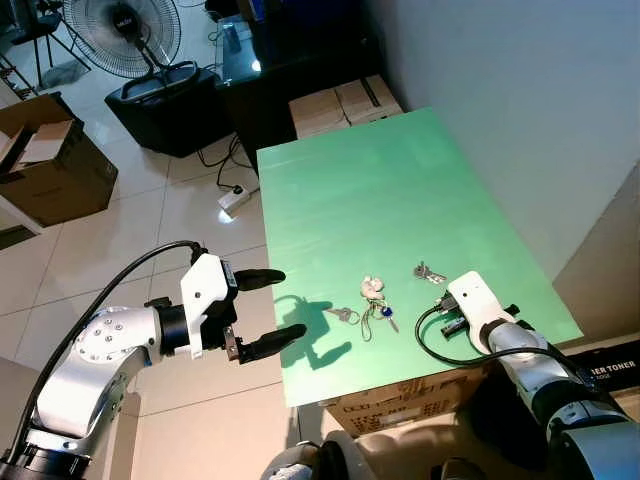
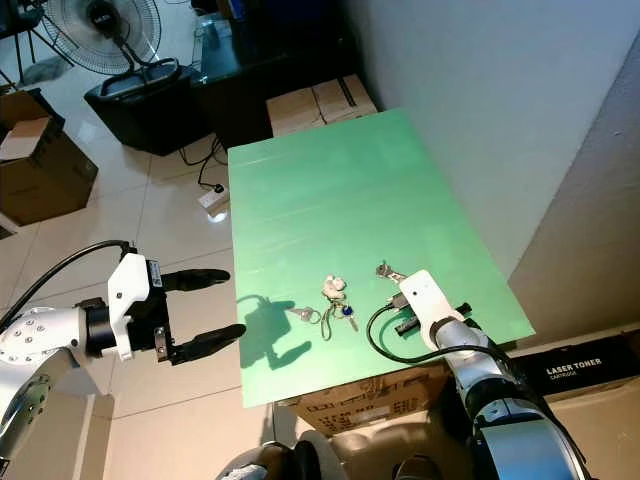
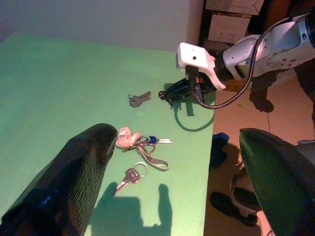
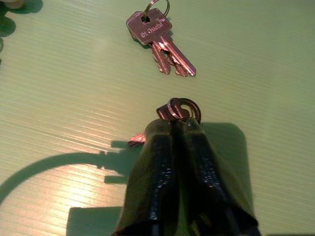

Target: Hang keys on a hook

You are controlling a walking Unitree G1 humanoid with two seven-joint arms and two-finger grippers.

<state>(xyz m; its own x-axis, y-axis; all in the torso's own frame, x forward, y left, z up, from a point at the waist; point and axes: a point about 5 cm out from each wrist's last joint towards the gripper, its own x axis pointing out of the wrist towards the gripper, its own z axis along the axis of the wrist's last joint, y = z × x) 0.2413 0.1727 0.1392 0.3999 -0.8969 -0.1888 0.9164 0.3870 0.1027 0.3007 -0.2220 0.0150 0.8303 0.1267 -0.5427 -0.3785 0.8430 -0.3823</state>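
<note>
1. The right gripper [image 4: 181, 123] rested low on the green table [image 1: 380, 190], fingers pinched on a key ring [image 4: 183, 107].
2. A key pair [image 4: 160, 44] lay just beyond.
3. The left gripper [image 1: 268, 312] hovered wide open beside the table.

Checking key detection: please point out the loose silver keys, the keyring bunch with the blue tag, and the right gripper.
loose silver keys [image 4: 158, 37], right wrist view, key head.
keyring bunch [image 3: 141, 148], left wrist view, ring cluster.
right gripper [image 4: 176, 129], right wrist view, between fingertips.

key blade [image 4: 136, 141] hidden under right end effector [image 4: 179, 123]
</note>
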